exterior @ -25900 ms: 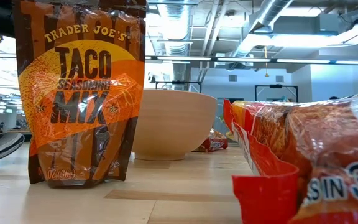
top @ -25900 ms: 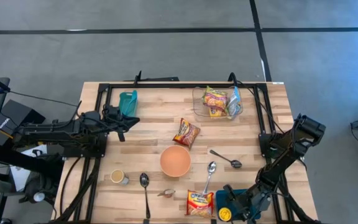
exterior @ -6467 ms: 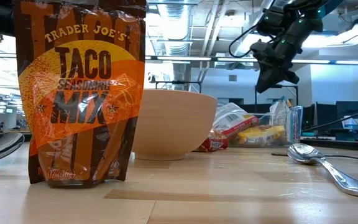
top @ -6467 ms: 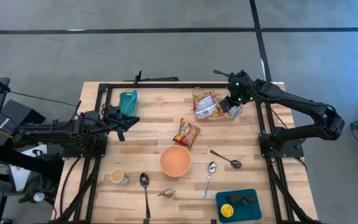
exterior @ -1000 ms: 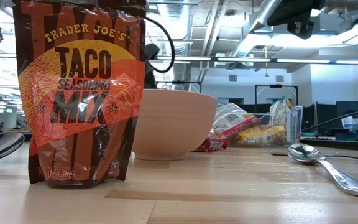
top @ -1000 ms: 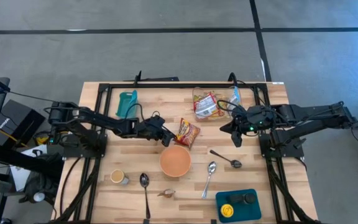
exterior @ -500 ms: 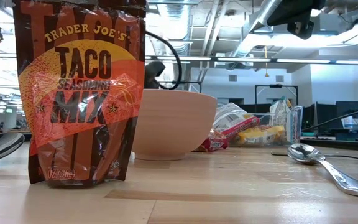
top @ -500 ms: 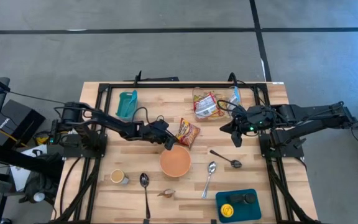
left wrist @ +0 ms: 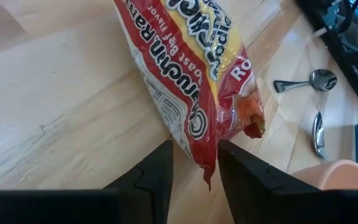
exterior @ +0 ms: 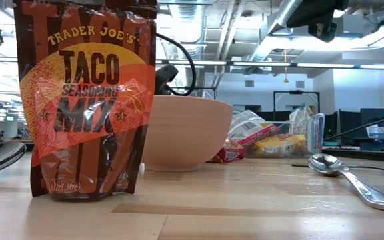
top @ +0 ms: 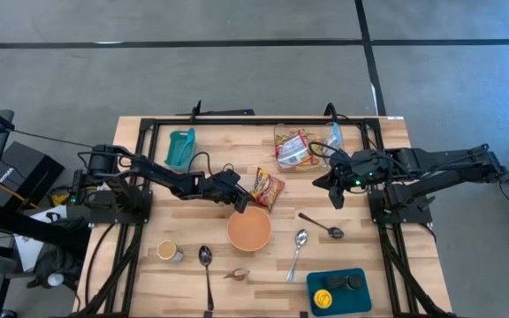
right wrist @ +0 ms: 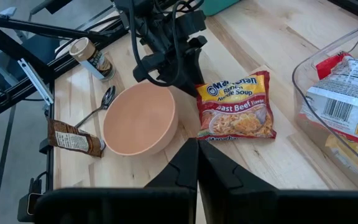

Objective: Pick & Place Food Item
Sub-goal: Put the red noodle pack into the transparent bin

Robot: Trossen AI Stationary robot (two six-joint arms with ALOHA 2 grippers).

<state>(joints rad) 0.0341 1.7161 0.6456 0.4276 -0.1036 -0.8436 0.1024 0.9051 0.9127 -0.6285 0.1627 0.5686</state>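
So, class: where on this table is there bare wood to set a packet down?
Bare wood lies between the teal cup and the clear tub, and right of the spoons. It is crowded around the bowl, where the left gripper meets the noodle packet.

The ramen packet (left wrist: 194, 74) lies ahead of my left gripper (left wrist: 193, 163), its corner between my fingers. The bowl (top: 249, 228) sits just beside me, spoons (top: 300, 246) beyond it.
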